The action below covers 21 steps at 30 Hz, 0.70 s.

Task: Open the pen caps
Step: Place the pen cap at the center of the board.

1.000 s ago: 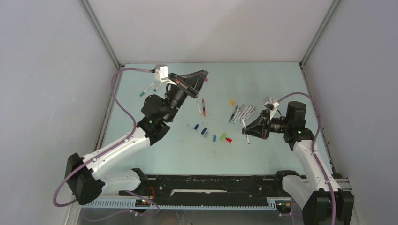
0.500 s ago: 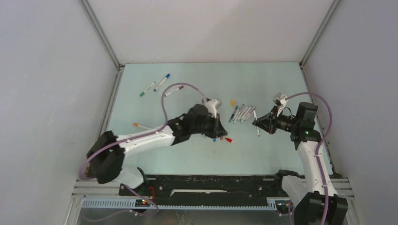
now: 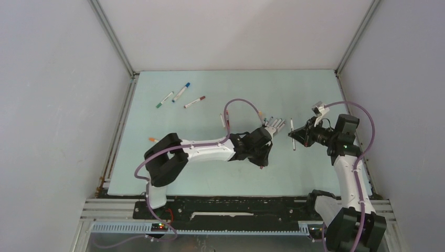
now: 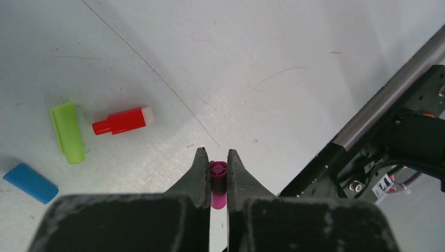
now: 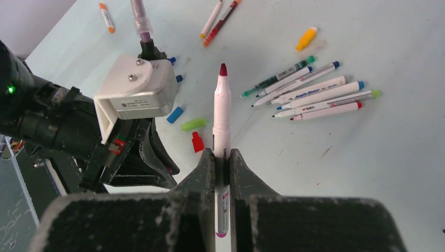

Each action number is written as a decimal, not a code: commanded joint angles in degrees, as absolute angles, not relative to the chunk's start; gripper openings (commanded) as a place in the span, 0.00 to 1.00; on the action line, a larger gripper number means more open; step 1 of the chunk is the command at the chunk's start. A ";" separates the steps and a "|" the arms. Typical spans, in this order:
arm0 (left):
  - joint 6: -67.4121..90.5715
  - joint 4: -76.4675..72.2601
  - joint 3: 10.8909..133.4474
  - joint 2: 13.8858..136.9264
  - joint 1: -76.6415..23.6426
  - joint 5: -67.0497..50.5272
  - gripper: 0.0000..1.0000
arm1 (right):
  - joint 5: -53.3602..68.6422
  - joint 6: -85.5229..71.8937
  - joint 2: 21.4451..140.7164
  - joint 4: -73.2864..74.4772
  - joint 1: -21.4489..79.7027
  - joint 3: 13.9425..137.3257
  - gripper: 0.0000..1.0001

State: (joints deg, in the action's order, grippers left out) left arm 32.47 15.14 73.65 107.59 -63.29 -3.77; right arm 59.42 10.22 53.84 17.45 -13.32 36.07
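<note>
Left wrist: magenta cap (image 4: 217, 190) half hidden inside the left tool (image 4: 215, 155)

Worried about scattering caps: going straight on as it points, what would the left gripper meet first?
Probably bare table, though depth is unclear. The left gripper, shut on a magenta cap, aims at open surface; the red cap and green cap lie off to one side.

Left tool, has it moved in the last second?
Yes: the left tool swung right and nearward, ending on the near side of the row of pens.
</note>
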 commanded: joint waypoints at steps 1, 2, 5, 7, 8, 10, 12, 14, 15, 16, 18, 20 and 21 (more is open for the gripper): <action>31.24 18.35 79.10 110.47 -63.63 -1.40 0.06 | 57.57 6.79 54.76 14.24 -14.20 38.41 0.00; 31.18 18.51 79.44 110.94 -63.61 -1.08 0.07 | 57.57 6.36 54.94 14.06 -14.35 38.41 0.00; 30.68 19.03 80.61 112.60 -63.63 -0.37 0.11 | 57.69 4.95 55.68 13.47 -14.58 38.41 0.00; 30.43 19.90 81.70 113.73 -63.63 -0.19 0.13 | 57.82 4.46 56.10 13.21 -14.67 38.41 0.00; 30.34 20.28 82.12 114.19 -63.63 -0.18 0.14 | 57.91 4.28 56.22 13.14 -14.74 38.41 0.00; 30.18 20.72 82.71 115.00 -63.63 -0.18 0.17 | 57.90 4.22 56.42 13.10 -14.77 38.41 0.00; 30.04 21.27 83.19 115.58 -63.63 1.08 0.20 | 57.93 4.05 56.56 13.11 -14.83 38.41 0.00; 29.95 21.78 83.57 115.88 -63.63 2.03 0.23 | 57.95 4.04 56.67 13.08 -14.86 38.41 0.00; 29.85 21.91 83.66 115.99 -63.63 2.29 0.24 | 57.97 3.98 56.69 13.03 -14.85 38.41 0.00; 29.81 22.03 83.67 116.01 -63.63 2.51 0.26 | 57.99 3.96 56.76 13.07 -14.85 38.41 0.00; 29.64 22.04 83.84 116.10 -63.63 2.68 0.29 | 58.08 3.87 56.86 13.05 -14.94 38.40 0.00; 29.52 22.14 84.01 116.15 -63.63 2.72 0.31 | 58.09 3.87 56.99 13.01 -14.99 38.40 0.00; 29.52 22.20 84.13 116.09 -63.63 2.77 0.31 | 58.03 3.87 56.97 13.01 -15.03 38.41 0.00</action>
